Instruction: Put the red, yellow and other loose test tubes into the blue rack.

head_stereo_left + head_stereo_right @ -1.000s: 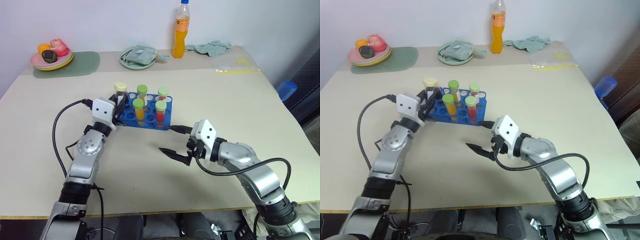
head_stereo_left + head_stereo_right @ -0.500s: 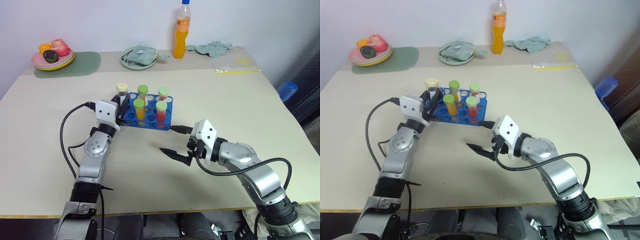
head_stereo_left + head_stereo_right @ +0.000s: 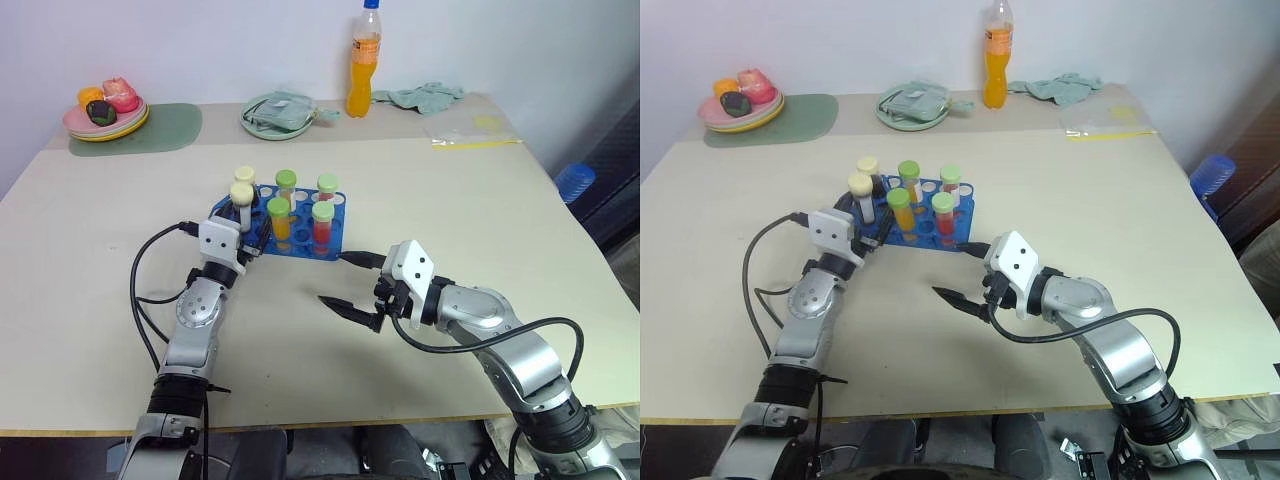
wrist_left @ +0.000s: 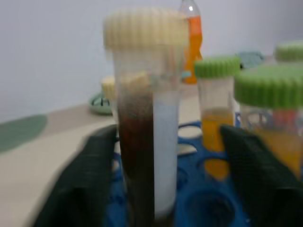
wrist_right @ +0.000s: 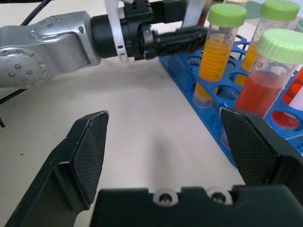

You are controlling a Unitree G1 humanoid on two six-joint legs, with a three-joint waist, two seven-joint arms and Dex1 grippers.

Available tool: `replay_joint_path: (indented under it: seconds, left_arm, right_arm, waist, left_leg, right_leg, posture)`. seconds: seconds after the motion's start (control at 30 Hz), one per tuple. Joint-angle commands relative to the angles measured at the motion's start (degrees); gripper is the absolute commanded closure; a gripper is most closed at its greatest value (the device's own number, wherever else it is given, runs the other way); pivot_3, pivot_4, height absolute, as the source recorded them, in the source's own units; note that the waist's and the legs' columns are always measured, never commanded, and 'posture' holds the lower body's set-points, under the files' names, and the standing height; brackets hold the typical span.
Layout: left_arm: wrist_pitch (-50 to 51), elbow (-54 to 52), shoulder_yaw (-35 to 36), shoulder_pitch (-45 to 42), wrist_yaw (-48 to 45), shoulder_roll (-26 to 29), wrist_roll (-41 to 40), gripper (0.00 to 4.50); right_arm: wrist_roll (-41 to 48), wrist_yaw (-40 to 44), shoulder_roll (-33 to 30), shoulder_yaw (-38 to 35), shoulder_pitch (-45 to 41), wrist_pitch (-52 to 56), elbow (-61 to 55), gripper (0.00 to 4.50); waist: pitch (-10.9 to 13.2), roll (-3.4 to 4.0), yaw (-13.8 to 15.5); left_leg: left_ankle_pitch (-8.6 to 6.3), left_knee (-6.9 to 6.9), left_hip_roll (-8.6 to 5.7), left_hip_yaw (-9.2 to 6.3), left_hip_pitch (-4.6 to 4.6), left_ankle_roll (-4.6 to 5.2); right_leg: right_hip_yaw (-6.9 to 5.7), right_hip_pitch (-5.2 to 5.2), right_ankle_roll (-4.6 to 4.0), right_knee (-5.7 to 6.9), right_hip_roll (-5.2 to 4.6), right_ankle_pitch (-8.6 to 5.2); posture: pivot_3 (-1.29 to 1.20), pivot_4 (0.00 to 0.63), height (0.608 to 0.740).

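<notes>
Six capped tubes stand in the blue rack (image 3: 285, 222) as I read it from the head cameras: two cream-capped ones at the rack's left end and four green-capped ones holding yellow or red liquid. My left gripper (image 3: 248, 233) sits at that left end with its black fingers spread to either side of the nearer cream-capped tube (image 3: 242, 205); in the left wrist view the tube (image 4: 144, 118) stands upright in its hole with a gap between it and each finger, so I judge it seated and released, the jaws wide and gripping nothing. I'd say the fingers bracket it like that simply because they opened in place around it. My right gripper (image 3: 352, 283) hovers low over the bare table (image 3: 480, 220) just in front of the rack's right corner, fingers wide apart and empty, parked close enough to help but clear of the rack. I can't spot any loose tube on the tabletop, so the task looks close to done. Along the far edge sit a plate of fruit (image 3: 103, 112) on a green mat, a pale green dish (image 3: 277, 111), an orange drink bottle (image 3: 362, 62), a crumpled cloth (image 3: 423, 95) and a clear plastic bag (image 3: 468, 128), all well apart from the work, against a plain pale wall.
</notes>
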Motion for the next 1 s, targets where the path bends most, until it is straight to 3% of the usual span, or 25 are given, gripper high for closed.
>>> replay_joint_path:
  seconds: [0.03, 0.17, 0.33, 0.47, 0.6, 0.8, 1.0]
  left_arm:
    - [-0.5, -4.2, 2.4, 0.7, 0.8, 0.2, -1.2, 0.08]
    - [2.5, -10.9, 4.6, 3.8, -0.6, 2.2, -3.3, 0.08]
    - [13.4, -23.3, 9.8, 11.6, -7.1, 9.0, -13.3, 0.08]
    - [19.3, -27.9, 14.6, 20.6, -13.3, 17.2, -16.3, 0.08]
    - [22.6, -27.0, 15.8, 24.6, -16.6, 21.8, -16.0, 0.08]
    - [23.4, -26.8, 16.7, 24.6, -18.6, 23.0, -16.3, 0.08]
    - [24.3, -27.2, 16.1, 24.4, -17.6, 22.2, -15.1, 0.08]
  right_arm:
    - [0.9, 0.2, 0.5, -0.6, 0.0, -0.3, -2.3, 0.33]
    - [0.9, 0.2, 0.1, -0.9, 0.3, -0.2, -2.7, 0.33]
    - [1.1, 0.5, -1.9, -3.1, 1.2, -0.3, -3.2, 0.33]
    - [4.5, 1.0, -4.4, -10.2, 1.7, 1.4, -2.2, 0.33]
    - [5.3, 1.5, -8.0, -17.1, 2.7, 1.8, 0.9, 0.33]
    - [3.7, 3.5, -12.9, -22.6, 5.7, -0.7, 6.4, 0.33]
    - [2.9, 4.5, -13.9, -23.6, 6.2, -3.2, 9.7, 0.33]
  waist:
    - [0.0, 0.00, -0.1]
    - [0.0, 0.00, -0.1]
    - [0.0, 0.01, -0.2]
    - [0.0, 0.04, -0.2]
    - [0.0, 0.03, 0.3]
    - [0.0, 0.04, 0.1]
    - [0.0, 0.04, -0.2]
  left_leg:
    - [0.00, 0.00, 0.00, 0.00, 0.00, 0.00]
    - [0.00, -0.01, 0.01, 0.00, 0.00, 0.00]
    - [0.00, -0.03, 0.04, 0.00, 0.00, 0.00]
    - [-0.01, -0.03, 0.04, 0.03, 0.02, 0.02]
    - [-0.03, -0.05, 0.05, 0.01, 0.06, 0.05]
    - [-0.05, -0.08, 0.06, 0.04, 0.07, 0.07]
    - [-0.05, -0.10, 0.12, 0.08, 0.10, 0.08]
  right_leg:
    - [0.00, 0.00, 0.00, 0.00, 0.00, 0.00]
    - [0.00, -0.01, 0.00, 0.00, 0.00, 0.00]
    - [0.01, -0.01, 0.00, 0.00, 0.01, 0.00]
    - [0.03, 0.02, -0.01, -0.02, 0.00, 0.00]
    - [0.00, 0.09, -0.02, -0.05, 0.00, -0.01]
    - [0.01, 0.11, -0.02, -0.08, -0.01, -0.01]
    - [0.04, 0.10, -0.02, -0.07, 0.03, -0.01]
  posture:
    - [0.00, 0.150, 0.740]
    - [0.00, 0.150, 0.740]
    - [0.00, 0.150, 0.740]
    - [0.00, 0.150, 0.740]
    - [0.00, 0.150, 0.740]
    - [0.00, 0.150, 0.740]
    - [0.00, 0.150, 0.740]
